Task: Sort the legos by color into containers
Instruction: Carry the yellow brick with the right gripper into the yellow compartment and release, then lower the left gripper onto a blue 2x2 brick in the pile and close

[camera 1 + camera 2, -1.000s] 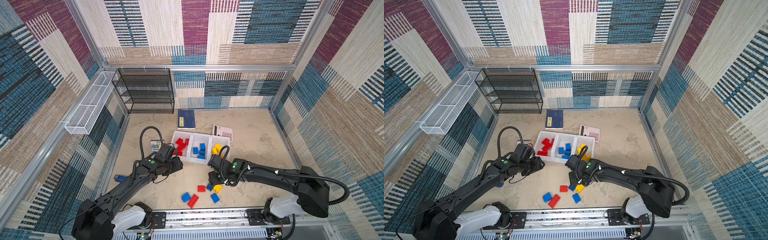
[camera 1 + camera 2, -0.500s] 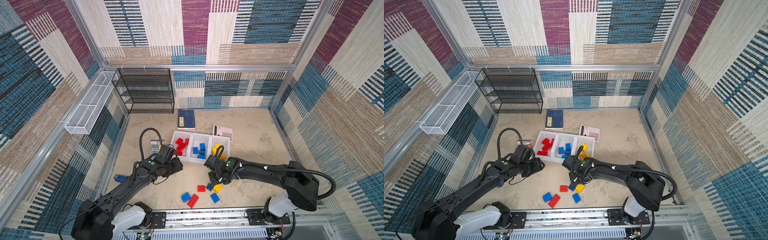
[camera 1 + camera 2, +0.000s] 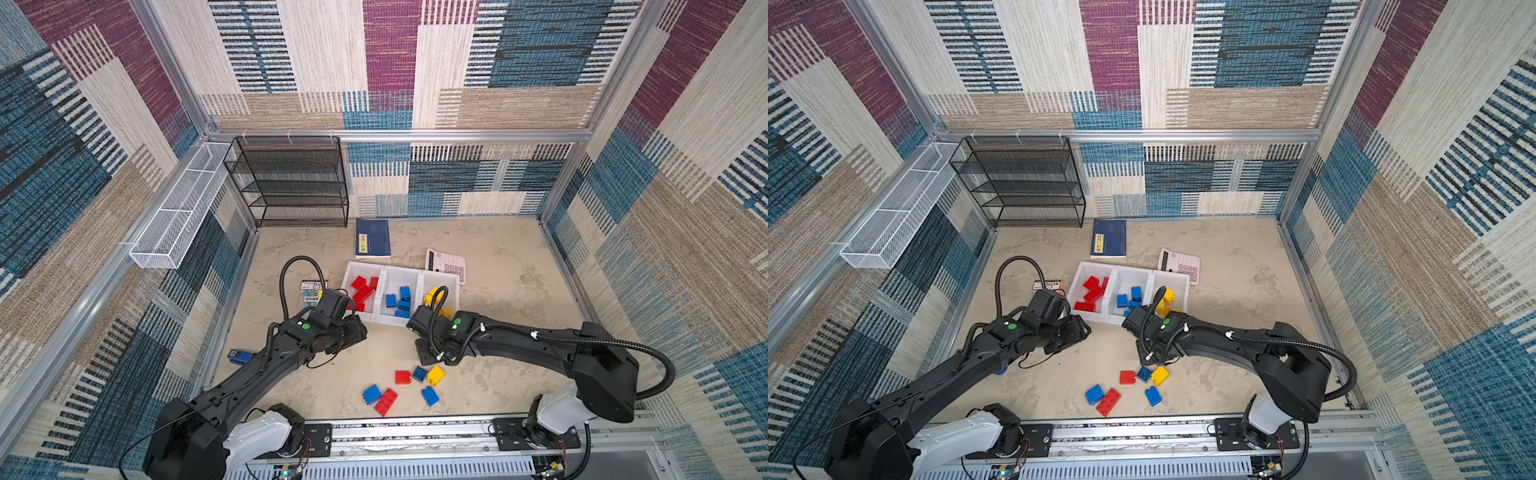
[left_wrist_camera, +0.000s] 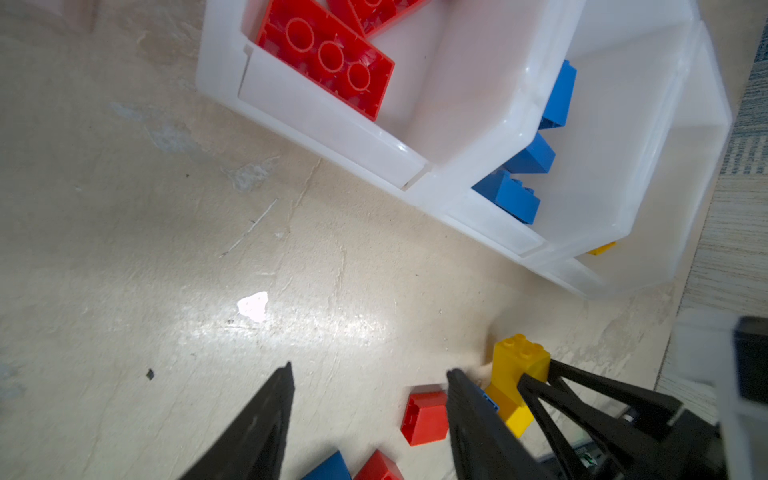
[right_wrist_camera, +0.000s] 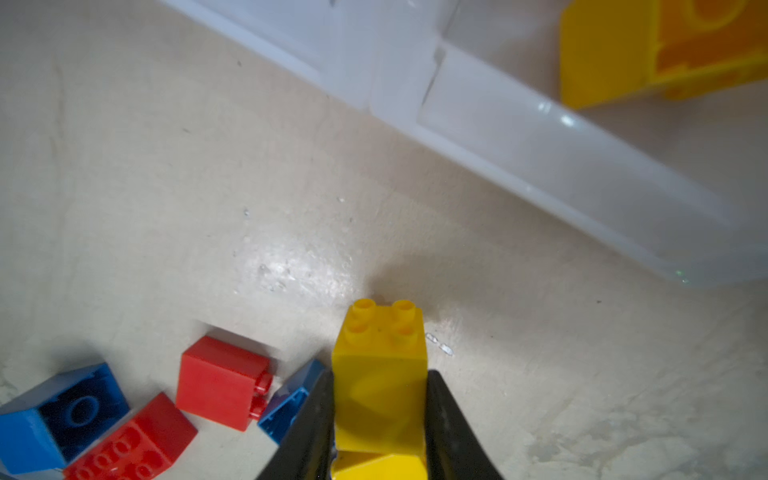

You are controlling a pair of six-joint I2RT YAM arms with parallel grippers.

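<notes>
On the beige tabletop (image 3: 519, 291), before three joined white plastic bins (image 3: 397, 277) of red, blue and yellow bricks: left black claw (image 4: 369, 370) half spread, holding nothing; right black claw (image 5: 380, 376) clamped on a small yellow studded brick (image 5: 380, 345), just beside loose plastic bricks (image 3: 402, 377).

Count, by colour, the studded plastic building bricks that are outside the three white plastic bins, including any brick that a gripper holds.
red plastic bricks: 2
blue plastic bricks: 3
yellow plastic bricks: 2 (loose yellow brick; held yellow brick in the right gripper, hidden in both top views)
Total: 7
</notes>
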